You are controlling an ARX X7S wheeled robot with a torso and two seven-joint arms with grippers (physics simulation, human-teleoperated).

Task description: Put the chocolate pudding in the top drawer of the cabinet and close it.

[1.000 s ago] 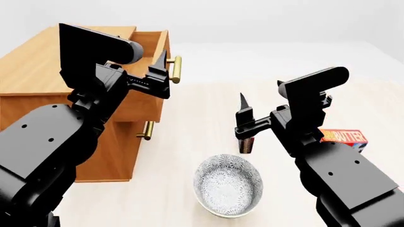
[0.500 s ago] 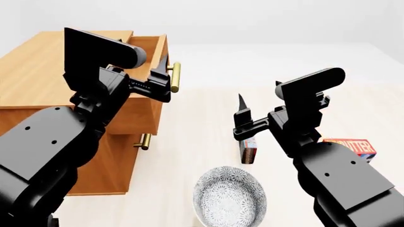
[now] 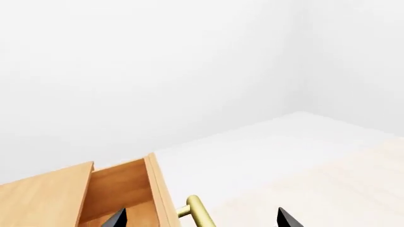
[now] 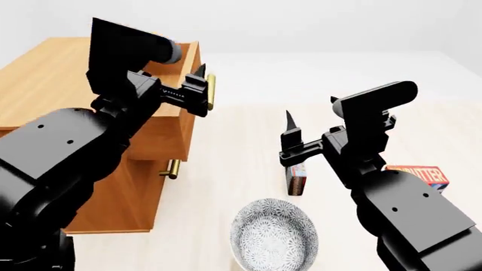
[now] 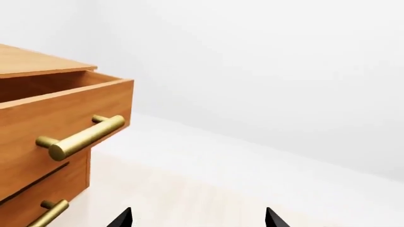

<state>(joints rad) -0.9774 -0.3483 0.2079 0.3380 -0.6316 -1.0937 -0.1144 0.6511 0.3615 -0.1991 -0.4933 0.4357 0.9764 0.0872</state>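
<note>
The pudding [image 4: 297,179] stands on edge on the floor, long axis upright, right of the cabinet [image 4: 45,90] and just beyond the bowl [image 4: 272,232]. The right gripper [image 4: 289,141] hangs directly above it, jaws open, holding nothing. The left gripper [image 4: 202,90], jaws open, is at the handle [image 4: 211,91] of the pulled-out top drawer [image 4: 171,121]. The head and right wrist views show the lower handle [image 5: 47,213] clearly; only the head view shows the butter box [image 4: 418,174] far right.

Cabinet [image 4: 45,96], bowl [image 4: 272,232], cartons on floor [image 4: 233,147]
</note>
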